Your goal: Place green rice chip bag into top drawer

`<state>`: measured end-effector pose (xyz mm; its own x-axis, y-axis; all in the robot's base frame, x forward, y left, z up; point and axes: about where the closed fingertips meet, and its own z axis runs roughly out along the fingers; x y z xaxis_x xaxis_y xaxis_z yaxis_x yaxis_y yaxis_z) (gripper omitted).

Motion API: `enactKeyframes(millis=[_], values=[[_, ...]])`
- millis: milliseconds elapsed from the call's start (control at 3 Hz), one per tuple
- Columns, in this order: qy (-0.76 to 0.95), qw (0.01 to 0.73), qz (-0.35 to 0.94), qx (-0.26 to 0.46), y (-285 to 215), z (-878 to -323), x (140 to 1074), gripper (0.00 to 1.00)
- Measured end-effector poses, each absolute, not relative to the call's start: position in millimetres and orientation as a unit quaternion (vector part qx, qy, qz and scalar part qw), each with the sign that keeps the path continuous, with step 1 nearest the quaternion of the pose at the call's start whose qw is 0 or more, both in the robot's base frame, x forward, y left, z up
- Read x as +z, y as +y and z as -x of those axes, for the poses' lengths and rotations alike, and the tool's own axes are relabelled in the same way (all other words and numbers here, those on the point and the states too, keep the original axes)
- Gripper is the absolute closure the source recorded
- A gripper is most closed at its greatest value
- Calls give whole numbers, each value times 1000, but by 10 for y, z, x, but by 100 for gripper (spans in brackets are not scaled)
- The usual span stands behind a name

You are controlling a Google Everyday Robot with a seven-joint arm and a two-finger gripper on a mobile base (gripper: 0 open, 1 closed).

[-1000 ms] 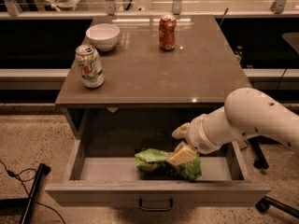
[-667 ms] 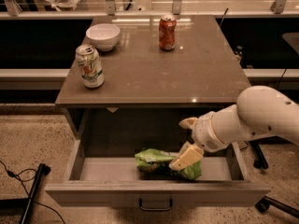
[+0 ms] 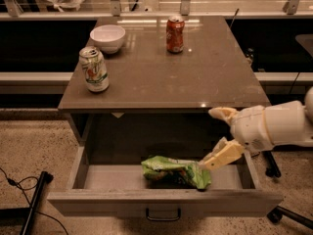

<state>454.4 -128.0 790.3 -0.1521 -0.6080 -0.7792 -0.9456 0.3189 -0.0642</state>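
The green rice chip bag (image 3: 177, 171) lies flat on the floor of the open top drawer (image 3: 164, 203), right of centre, near the front panel. The drawer is pulled out from under the tabletop, its small dark handle (image 3: 163, 213) at the front centre. My gripper (image 3: 219, 137) is at the drawer's right side, just right of and slightly above the bag. Its fingers are spread apart, one finger (image 3: 223, 155) pointing down-left near the bag's right end, the other (image 3: 222, 113) higher, by the table edge. Nothing is held.
On the brown tabletop (image 3: 195, 77) stand a green-and-white soda can (image 3: 94, 69) at the left, a white bowl (image 3: 108, 37) behind it and a red can (image 3: 175, 34) at the back centre. A black stand and cable (image 3: 32, 199) lie on the floor left. Chair wheels (image 3: 272, 214) sit right.
My gripper has pulled back to the right and slightly up, away from the bag. The bag stays lying in the drawer, released.
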Motion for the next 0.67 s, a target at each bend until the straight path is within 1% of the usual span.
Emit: enactKeyframes(millis=[333, 667], values=[[723, 368, 537, 229, -1278, -4537, 7905, 0], [723, 368, 537, 229, -1278, -4537, 7905, 0]])
